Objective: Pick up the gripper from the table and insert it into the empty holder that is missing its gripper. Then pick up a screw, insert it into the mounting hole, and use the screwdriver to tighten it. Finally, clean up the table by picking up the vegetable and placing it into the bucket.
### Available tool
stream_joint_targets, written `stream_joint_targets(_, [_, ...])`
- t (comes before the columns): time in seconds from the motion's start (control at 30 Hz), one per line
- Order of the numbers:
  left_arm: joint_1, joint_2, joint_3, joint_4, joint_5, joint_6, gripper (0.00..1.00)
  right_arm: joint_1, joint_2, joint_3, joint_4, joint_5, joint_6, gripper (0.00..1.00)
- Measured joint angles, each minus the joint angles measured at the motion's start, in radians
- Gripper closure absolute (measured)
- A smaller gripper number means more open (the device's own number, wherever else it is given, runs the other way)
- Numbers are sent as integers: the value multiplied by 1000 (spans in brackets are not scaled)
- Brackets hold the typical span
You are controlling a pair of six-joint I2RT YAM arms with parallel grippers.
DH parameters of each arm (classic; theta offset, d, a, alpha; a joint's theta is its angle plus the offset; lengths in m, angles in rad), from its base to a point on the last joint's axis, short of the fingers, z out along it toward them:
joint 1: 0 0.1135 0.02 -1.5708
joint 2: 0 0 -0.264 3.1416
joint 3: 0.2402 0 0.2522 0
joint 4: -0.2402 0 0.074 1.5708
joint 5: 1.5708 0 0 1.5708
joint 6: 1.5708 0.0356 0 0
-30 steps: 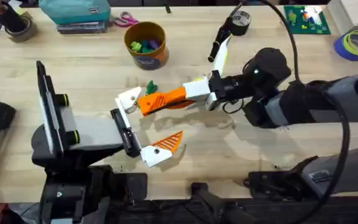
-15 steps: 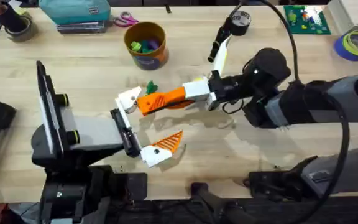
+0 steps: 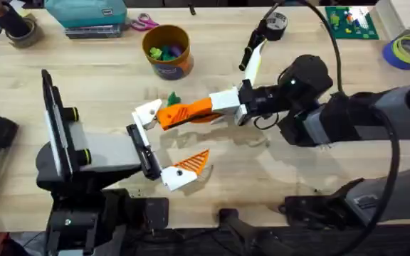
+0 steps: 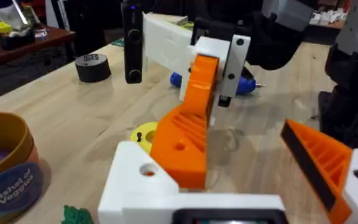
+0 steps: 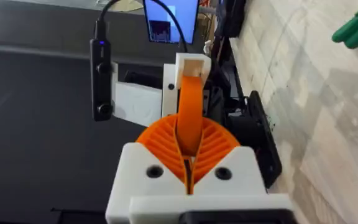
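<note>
Here, my right gripper (image 3: 216, 107) is clamped on the orange gripper (image 3: 184, 112), whose tip touches the bare white holder (image 3: 148, 112) beyond it, lined up for insertion; my left gripper (image 3: 164, 144) has fingers spread apart, presenting that holder.

Both arms meet mid-worktop, hands tip to tip.
Right arm reaches in from the right, wrist level, right hand (image 3: 173, 116) pinched closed on the gripper (image 3: 184, 112), pressing it against the holder (image 3: 148, 112) finger of the left hand (image 3: 164, 146). Left arm extends low from its base; its fingers spread wide apart, the near one (image 3: 184, 171) carrying its own orange pad.
</note>
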Motion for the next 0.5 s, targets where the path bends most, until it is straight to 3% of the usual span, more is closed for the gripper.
stream_joint_targets(0.5, [0,0,0,0,-1,2,15,24,22,2,9,33,0,992])
